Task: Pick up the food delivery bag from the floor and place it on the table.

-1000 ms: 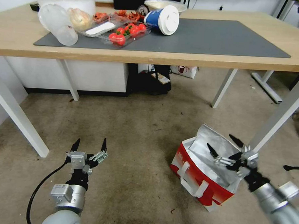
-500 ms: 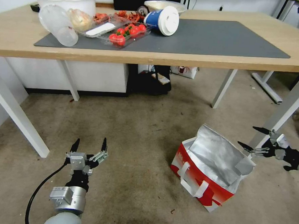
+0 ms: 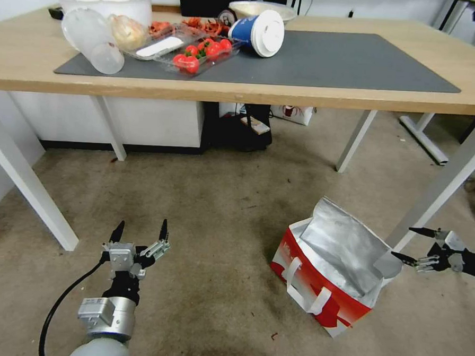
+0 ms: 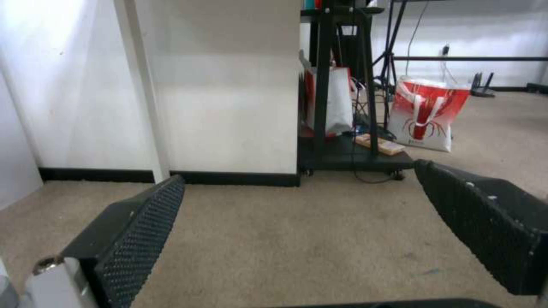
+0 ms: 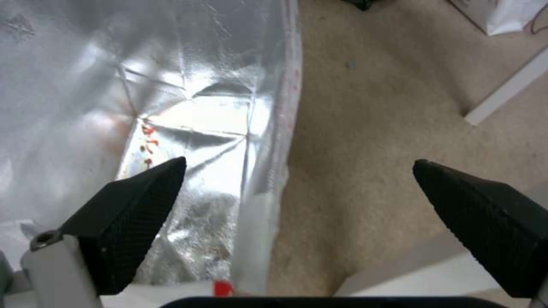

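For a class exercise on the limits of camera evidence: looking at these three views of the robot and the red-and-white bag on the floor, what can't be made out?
- Head view: the food delivery bag's bottom is hidden behind its raised foil flap.
- Head view: the right arm is cut off by the picture's edge behind the right end effector.
- Right wrist view: the bag's logo and handles fall outside the frame.
- Left wrist view: the print on the far red-and-white bag is too small to read.

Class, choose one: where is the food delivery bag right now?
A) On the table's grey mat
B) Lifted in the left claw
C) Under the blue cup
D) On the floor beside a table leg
D: the food delivery bag stands open on the floor, with the open right claw beside its rim.
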### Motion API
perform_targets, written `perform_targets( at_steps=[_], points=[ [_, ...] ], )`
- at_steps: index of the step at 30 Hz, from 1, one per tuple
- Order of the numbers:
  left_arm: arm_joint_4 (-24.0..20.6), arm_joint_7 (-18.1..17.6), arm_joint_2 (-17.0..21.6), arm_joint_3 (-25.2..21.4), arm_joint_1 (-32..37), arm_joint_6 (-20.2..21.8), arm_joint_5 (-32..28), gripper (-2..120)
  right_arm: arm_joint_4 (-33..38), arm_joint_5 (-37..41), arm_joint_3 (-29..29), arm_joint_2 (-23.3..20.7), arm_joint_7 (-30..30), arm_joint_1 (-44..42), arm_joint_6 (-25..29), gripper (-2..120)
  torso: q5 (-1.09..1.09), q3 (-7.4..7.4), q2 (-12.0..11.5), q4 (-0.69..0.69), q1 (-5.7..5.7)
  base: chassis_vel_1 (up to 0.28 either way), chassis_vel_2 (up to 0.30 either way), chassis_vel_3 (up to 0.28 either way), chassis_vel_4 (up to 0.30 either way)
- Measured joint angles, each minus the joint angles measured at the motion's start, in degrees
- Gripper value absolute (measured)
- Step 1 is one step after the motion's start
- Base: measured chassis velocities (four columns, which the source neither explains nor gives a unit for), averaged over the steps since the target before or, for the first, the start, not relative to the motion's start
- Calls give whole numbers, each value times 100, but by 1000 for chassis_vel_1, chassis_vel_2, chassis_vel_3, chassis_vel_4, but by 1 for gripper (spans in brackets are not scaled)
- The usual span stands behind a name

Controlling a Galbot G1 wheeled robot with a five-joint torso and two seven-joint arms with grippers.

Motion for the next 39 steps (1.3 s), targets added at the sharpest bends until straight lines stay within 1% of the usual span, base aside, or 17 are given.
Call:
perform_targets(
  at_steps=[5, 8, 9, 13, 19, 21, 22, 24, 27, 28, 30, 31, 33, 34, 35, 39],
  points=[
    [23, -24, 9, -3, 1, -17, -35, 100, 16, -58, -236, 54, 43, 200, -37, 100, 1, 0, 1, 2, 0, 0, 0, 0, 0],
    [30, -48, 18, -12, -18, -18, -67, 100, -88, -105, -613, 119, 119, 563, -49, 100, 1, 0, 2, 1, 0, 0, 0, 0, 0],
    [30, -48, 18, -12, -18, -18, -67, 100, -88, -105, -613, 119, 119, 563, -49, 100, 1, 0, 2, 1, 0, 0, 0, 0, 0],
    [57, -73, 25, -22, -37, -18, -87, 100, -266, -205, -967, 233, 145, 961, -80, 100, 0, 0, 3, 2, 0, 0, 0, 0, 0],
    [81, -85, 22, -24, -46, -18, -91, 100, -411, -306, -1094, 295, 122, 1125, -114, 100, 0, 0, 3, 2, 0, 0, 0, 0, 0],
    [94, -87, 19, -24, -51, -18, -91, 100, -426, -382, -1084, 301, 9, 1099, -305, 99, 0, 0, 4, 1, 1, 0, 0, 0, 0],
    [100, -88, 16, -23, -54, -18, -89, 100, -427, -398, -1075, 301, -14, 1082, -336, 95, 0, 0, 4, 0, 1, 0, 0, 0, 0],
    [103, -88, 10, -20, -60, -18, -86, 100, -431, -397, -1072, 301, -26, 1066, -349, 94, 0, 0, 4, 0, 0, 0, 0, 0, 0],
    [103, -93, -13, -9, -56, -33, -68, 100, -436, -398, -1066, 336, -47, 1028, -374, 82, 0, 0, 4, 1, 0, 0, 0, 0, 0],
    [103, -93, -13, -9, -56, -33, -68, 100, -436, -398, -1066, 336, -47, 1028, -374, 82, 0, 0, 4, 1, 0, 0, 0, 0, 0],
    [108, -101, -22, -7, -41, -66, -52, 100, -462, -420, -1052, 366, -48, 1011, -377, 76, 0, 0, 4, 2, 0, 0, 0, 0, 0],
    [108, -101, -22, -7, -41, -66, -52, 100, -462, -420, -1052, 366, -48, 1011, -377, 76, 0, 0, 4, 2, 0, 0, 0, 0, 0],
    [111, -108, -22, -11, -30, -96, -46, 100, -527, -468, -1050, 398, -51, 1008, -372, 65, 0, 0, 5, 1, 0, 0, 0, 0, 0],
    [117, -111, -20, -16, -30, -109, -45, 100, -551, -494, -1049, 416, -51, 1005, -362, 61, 0, 0, 5, 1, 1, 0, 0, 0, 0],
    [117, -111, -20, -16, -30, -109, -45, 100, -551, -494, -1049, 416, -51, 1005, -362, 61, 0, 0, 5, 1, 1, 0, 0, 0, 0],
    [217, -111, -3, -20, -39, -155, -49, 100, -602, -535, -1049, 497, -5, 975, -335, 43, 0, 0, 5, 1, 1, 0, 0, 0, 0]
  ],
)
